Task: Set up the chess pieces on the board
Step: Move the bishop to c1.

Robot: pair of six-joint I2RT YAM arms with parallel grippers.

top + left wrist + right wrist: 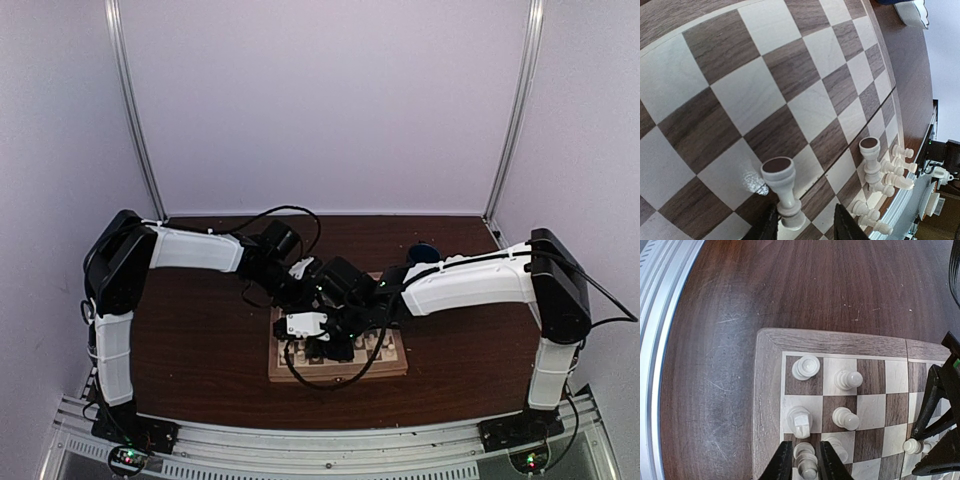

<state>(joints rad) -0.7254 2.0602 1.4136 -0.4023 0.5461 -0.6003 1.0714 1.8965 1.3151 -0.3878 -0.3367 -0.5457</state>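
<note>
The cream chess pieces (846, 418) stand in a small cluster on the corner squares of the board (767, 390), two rows deep just inside its light wood rim. The board lies on the dark counter (815, 285) between the two arms. A ringed piece (806, 452) stands on the next square of that cluster, between the fingers of the right tool (806, 465). The fingers sit so close on either side that I cannot tell whether they pinch it or stand just clear. Further along the board, a tall piece (782, 187) with a flat dark base lies tipped over between the fingers of the left tool (805, 222). Its jaws are apart, with a clear gap on one side of the stem. Most squares in the left wrist view are bare, so the set-up looks far from finished. The step in hand seems to be setting pieces down on their squares. Next, the right tool probably needs to spread wider and rise straight up, so that no finger tips its own piece or the close neighbours.
</note>
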